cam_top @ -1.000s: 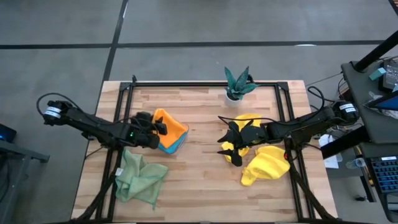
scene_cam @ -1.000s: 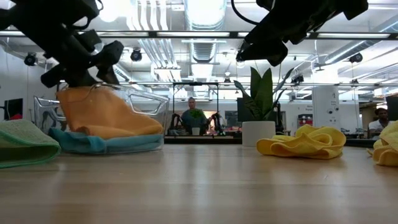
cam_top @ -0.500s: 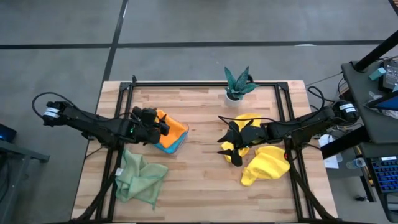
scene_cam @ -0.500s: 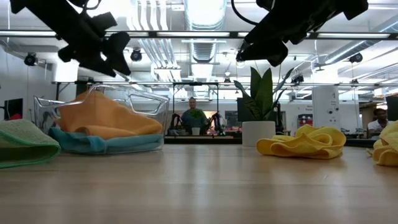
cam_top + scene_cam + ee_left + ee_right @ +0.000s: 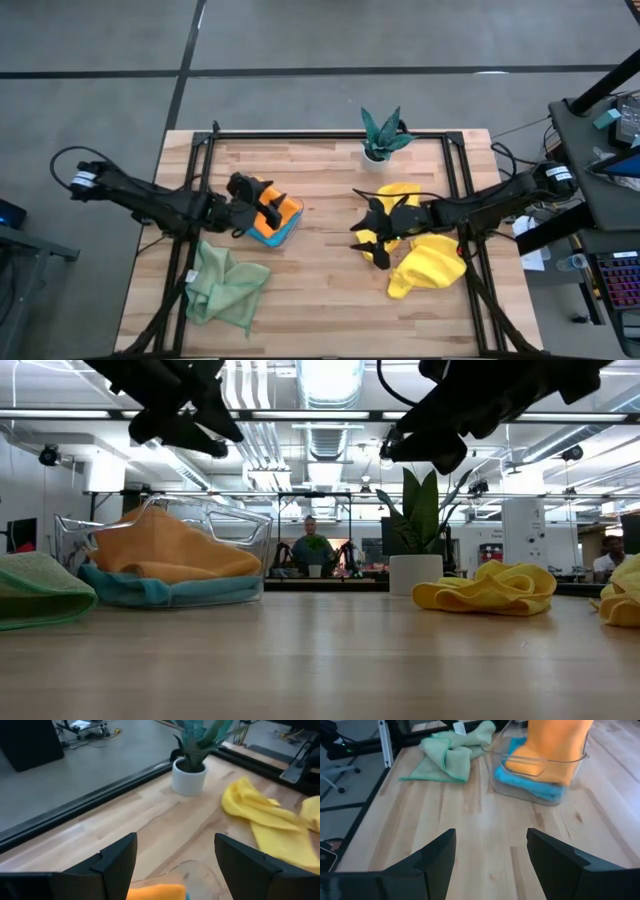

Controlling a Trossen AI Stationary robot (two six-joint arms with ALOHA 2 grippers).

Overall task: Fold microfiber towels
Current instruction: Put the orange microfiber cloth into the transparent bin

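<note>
On the bench (image 5: 320,290), two towels sat folded and three were left.
Orange towel (image 5: 283,208) lay over the blue towel (image 5: 272,237) in the clear tray (image 5: 240,525); the pale green towel (image 5: 225,288) and both yellow towels (image 5: 425,265) lay crumpled. Left tool (image 5: 262,203) hung above the tray, jaws wide, empty; right tool (image 5: 368,237) hovered beside the yellows, open, empty.

The table (image 5: 320,170) was pale, smooth-planked wood with a matt finish; the tray (image 5: 540,772) clear glossy plastic; the orange towel (image 5: 555,742), blue towel (image 5: 532,785), green towel (image 5: 450,755) and yellow towels (image 5: 265,815) soft, matt, nubbly cloth
</note>
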